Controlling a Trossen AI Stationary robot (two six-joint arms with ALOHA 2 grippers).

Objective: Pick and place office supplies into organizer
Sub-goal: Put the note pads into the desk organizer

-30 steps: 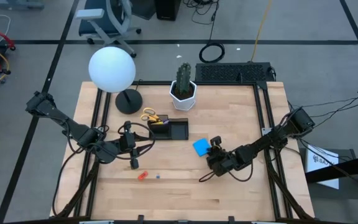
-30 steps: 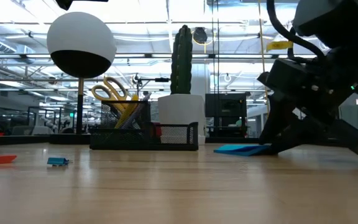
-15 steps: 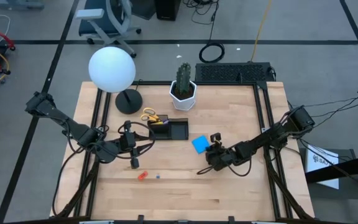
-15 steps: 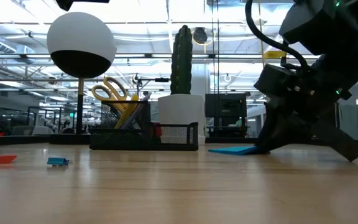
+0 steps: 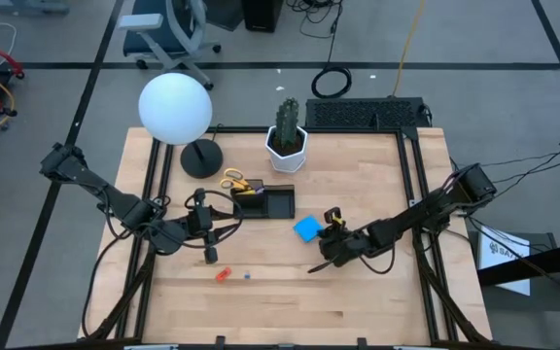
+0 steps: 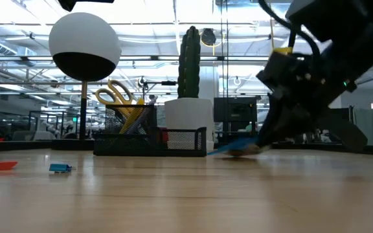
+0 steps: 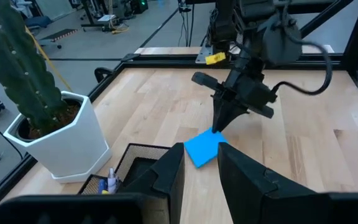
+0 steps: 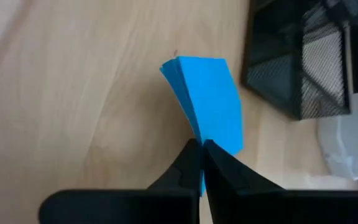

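Scissors [image 5: 233,181]: in organizer [image 5: 278,204]. Sticky-note pad [image 5: 307,228]: pinched by right pincer [image 5: 328,229], beside organizer, not yet in. Red piece [image 5: 223,275]: left on bench [image 5: 290,301].

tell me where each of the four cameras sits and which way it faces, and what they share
High view: above the table, looking straight down; both arms, right hand at the blue sticky-note pad.
Low view: at tabletop height, looking level across the table; right hand, organizer.
Left wrist view: on the left arm, looking past its own fingers toward the right arm.
Right wrist view: on the right arm, over its fingers pinching the pad.
Shared: all four show the pad.
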